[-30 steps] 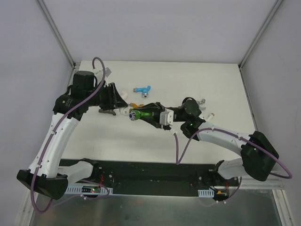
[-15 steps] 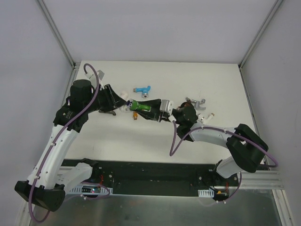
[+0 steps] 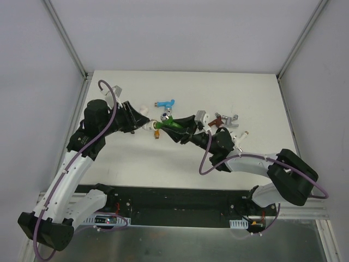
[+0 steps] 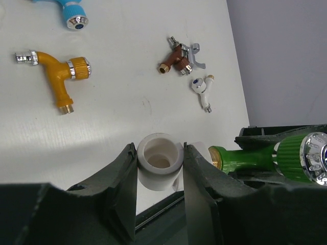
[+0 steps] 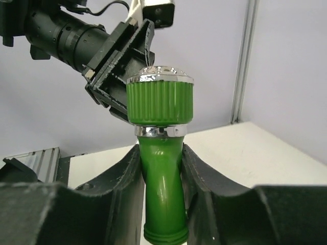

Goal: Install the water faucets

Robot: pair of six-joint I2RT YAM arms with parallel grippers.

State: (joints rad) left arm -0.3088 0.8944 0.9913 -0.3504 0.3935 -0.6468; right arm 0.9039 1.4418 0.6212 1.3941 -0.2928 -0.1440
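My left jaws grip a white pipe fitting point(image 4: 160, 167). My right jaws clamp the green faucet point(image 5: 161, 168) by its neck, its threaded end just beside that fitting. An orange faucet point(image 4: 56, 76) lies on the tabletop point(image 4: 127, 102) beyond.

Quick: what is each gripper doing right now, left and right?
Left gripper: closed, holding a white pipe fitting.
Right gripper: closed, holding the green faucet.
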